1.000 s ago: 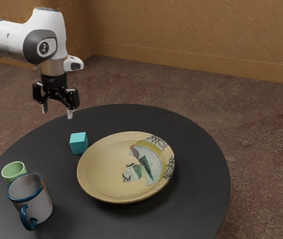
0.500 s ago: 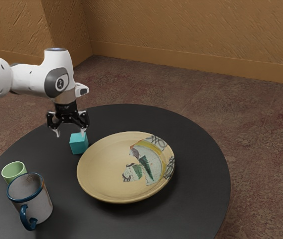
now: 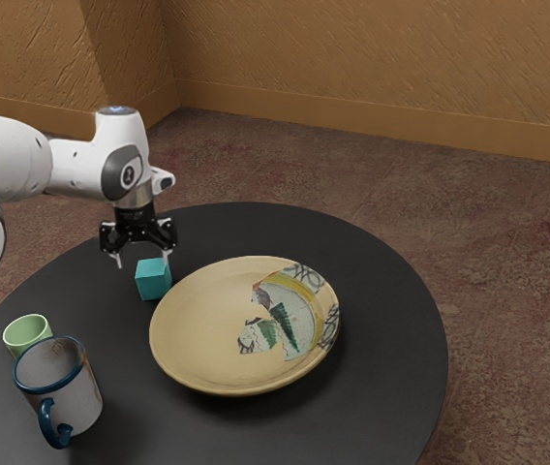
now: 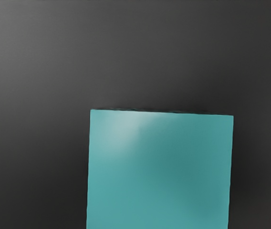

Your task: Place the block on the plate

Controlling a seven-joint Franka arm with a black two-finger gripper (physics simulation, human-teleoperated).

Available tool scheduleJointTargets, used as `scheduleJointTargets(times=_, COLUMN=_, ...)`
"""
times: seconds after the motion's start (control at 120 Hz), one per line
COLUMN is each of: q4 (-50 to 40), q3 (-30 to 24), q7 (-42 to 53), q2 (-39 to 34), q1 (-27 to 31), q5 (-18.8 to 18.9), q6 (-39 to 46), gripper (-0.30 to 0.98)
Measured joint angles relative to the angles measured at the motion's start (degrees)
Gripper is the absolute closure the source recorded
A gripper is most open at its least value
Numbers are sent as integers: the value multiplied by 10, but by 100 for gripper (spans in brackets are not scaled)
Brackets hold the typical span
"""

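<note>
At the left edge of the exterior view, your white arm (image 3: pixel 81 170) is reaching in over the dark round table (image 3: pixel 381 291). At the lower left of the frame, a small green cup (image 3: pixel 28 332) is standing upright with its mouth facing up. Just beside it, a little lower in the frame, a grey mug (image 3: pixel 67 392) is standing upright, showing you its blue rim and its blue handle (image 3: pixel 54 421), which is pointing toward the lower edge.

Moving right, you are seeing your black gripper (image 3: pixel 143 262) hanging at the left of centre, pointing down, its two fingers spread well apart and pinching nothing. The turquoise block (image 3: pixel 154 281) is sitting on the table just under it, left of the frame's middle, and the finger on the exterior view's right is ending near the block's upper corner. In the wrist view the block is showing you its flat top close under the hand, with dark tabletop around the sides in sight.

Right of the block, near the middle of the frame, the wide cream plate (image 3: pixel 202 325) is resting on the table, its rim lying just beside the block. The plate is carrying a painted pattern (image 3: pixel 294 315) of green, yellow and grey on its right part, and the block is lying outside it. At the right of the frame, the brownish floor (image 3: pixel 512 281) is stretching toward the tan wall (image 3: pixel 381 68) along the top.
</note>
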Motion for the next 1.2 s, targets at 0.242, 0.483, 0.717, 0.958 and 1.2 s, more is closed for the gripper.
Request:
scheduleJointTargets(times=0.242, q4=-1, q3=0, q7=-4, q2=19, q1=1, q5=-11, q6=18, gripper=0)
scheduleJointTargets(times=0.483, q4=0, q3=0, q7=-5, q2=34, q1=11, q5=-22, q6=23, gripper=0)
scheduleJointTargets(times=0.717, q4=0, q3=-1, q7=-6, q2=38, q1=12, q5=-34, q6=32, gripper=4)
scheduleJointTargets(times=0.958, q4=0, q3=-1, q7=-5, q2=37, q1=12, q5=-35, q6=36, gripper=27)
scheduleJointTargets(times=1.2, q4=-2, q3=0, q7=-7, q2=18, q1=11, q5=-30, q6=36, gripper=36)
